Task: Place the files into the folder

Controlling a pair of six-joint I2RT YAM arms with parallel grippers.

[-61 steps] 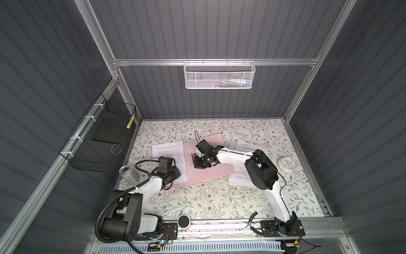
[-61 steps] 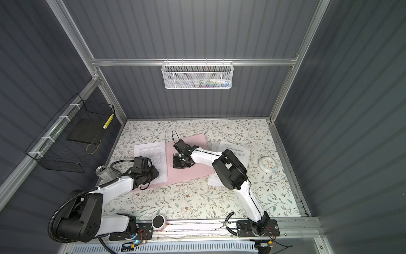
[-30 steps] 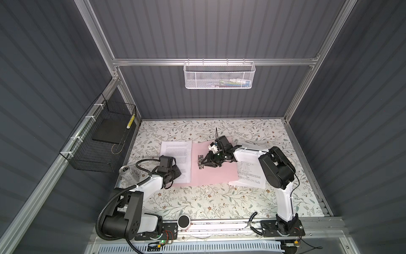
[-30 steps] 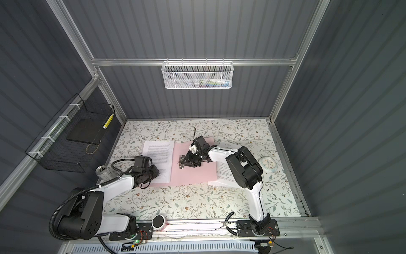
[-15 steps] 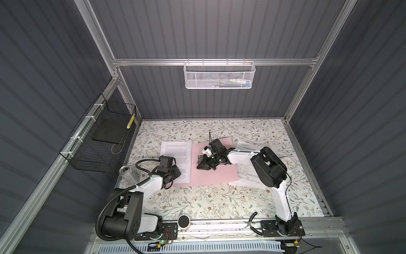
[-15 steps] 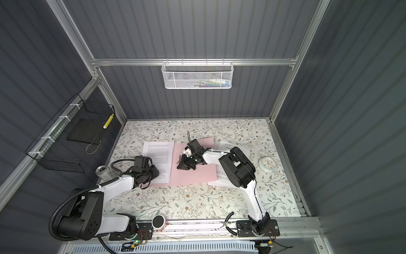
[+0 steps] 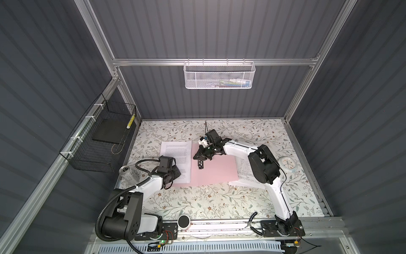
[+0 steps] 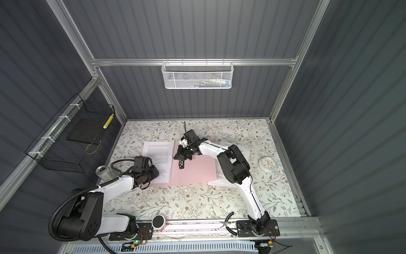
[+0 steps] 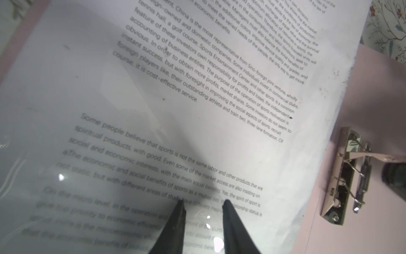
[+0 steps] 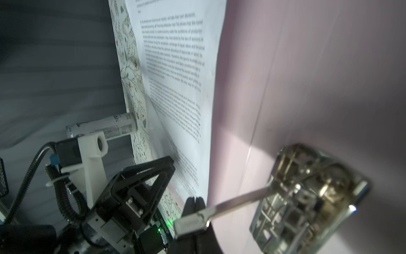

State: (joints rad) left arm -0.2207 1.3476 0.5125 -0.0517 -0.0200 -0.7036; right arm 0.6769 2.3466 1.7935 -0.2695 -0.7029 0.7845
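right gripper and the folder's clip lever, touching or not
Touching: the right wrist view shows the right gripper shut on the flat end of the clip lever.

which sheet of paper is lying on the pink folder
The sheet beneath the left gripper, covering the folder on its left half. The other paper lies on the table by its right edge.

"What did the arms look like?"

"The left arm [image 7: 149,185] and the right arm [image 7: 238,148] both wore smooth white shells between black joint housings."

"Any cabling?"

"A ribbed black hose [image 10: 66,206] ran along the left one, cinched with a white zip tie [image 10: 56,180]. The left gripper [image 9: 203,201] had tapered black fingers [image 9: 175,226], a black triangular frame [image 10: 151,173] and a white camera bracket [image 10: 92,145]."
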